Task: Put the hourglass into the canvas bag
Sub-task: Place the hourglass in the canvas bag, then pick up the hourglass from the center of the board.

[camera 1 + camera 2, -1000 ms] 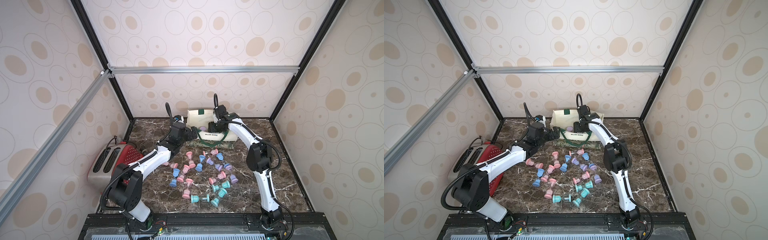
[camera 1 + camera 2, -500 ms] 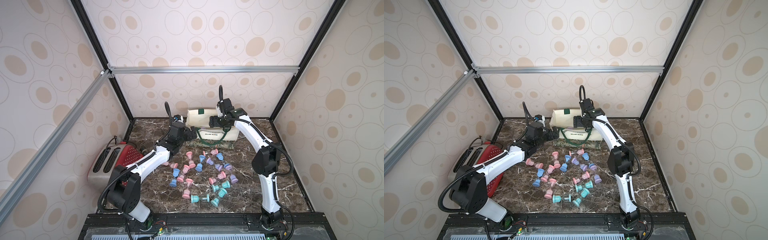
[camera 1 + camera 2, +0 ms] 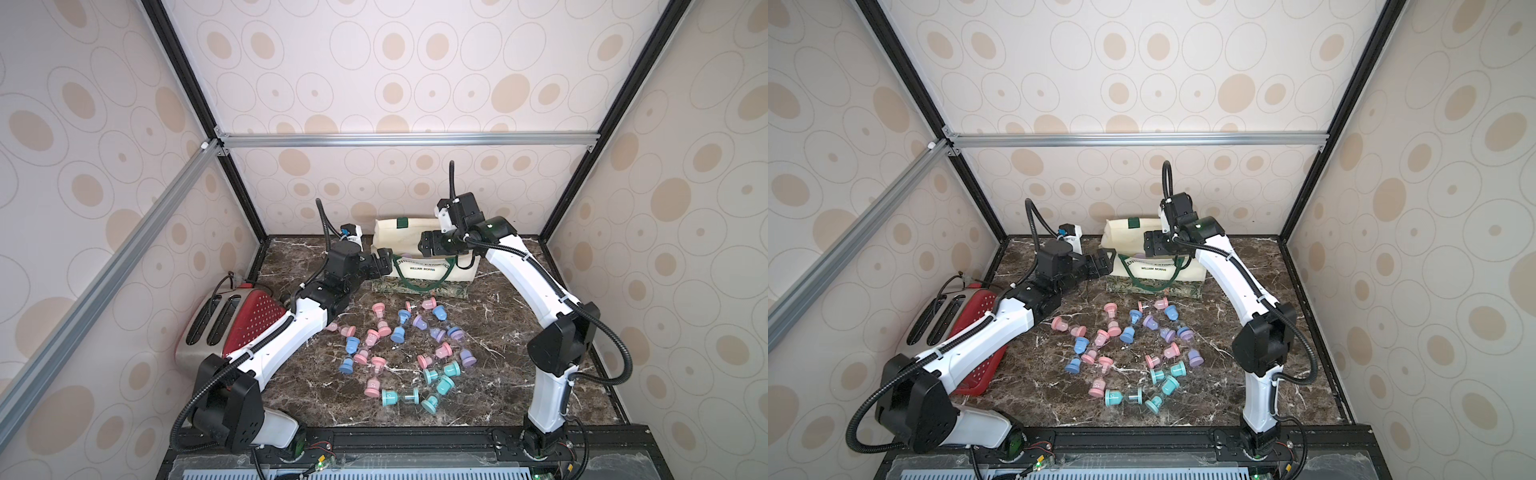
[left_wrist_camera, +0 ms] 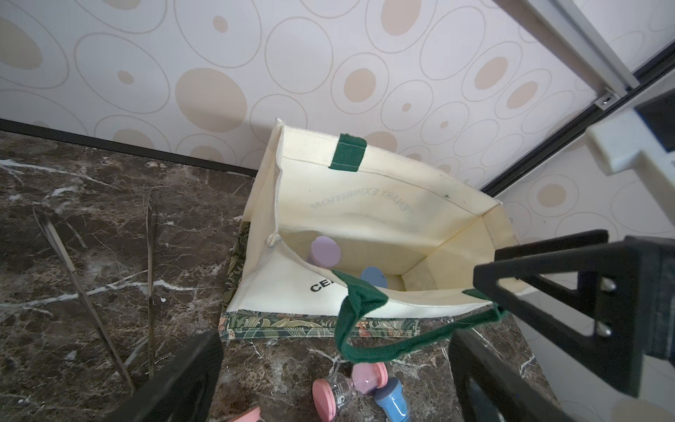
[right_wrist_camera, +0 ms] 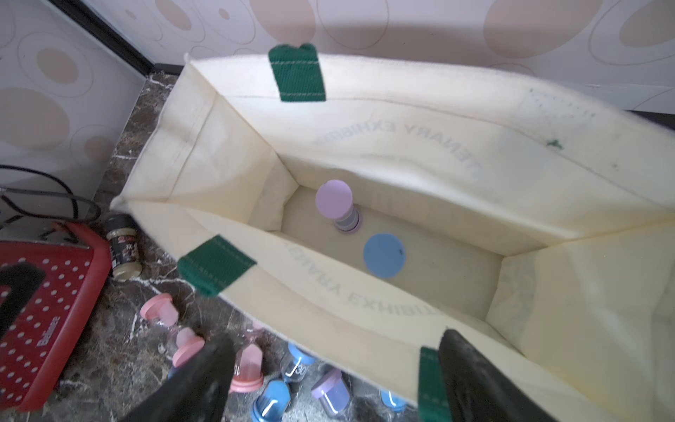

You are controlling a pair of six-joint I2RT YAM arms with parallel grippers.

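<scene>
Hanging apart and empty over the bag (image 5: 401,120) mouth, right jaws; left jaws apart too, empty, near its side. Standing on the bag floor, a purple hourglass (image 5: 334,199) and a blue hourglass (image 5: 384,255). Looks delivered; many more hourglasses (image 3: 399,332) scattered on the desk (image 3: 498,374), possibly left to move

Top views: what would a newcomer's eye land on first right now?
The pastel scatter of hourglasses strewn on the marble table in front of the canvas bag at the back wall. In the right wrist view, a lilac hourglass and a blue hourglass stand inside it, under the right gripper, jaws open and empty.
</scene>
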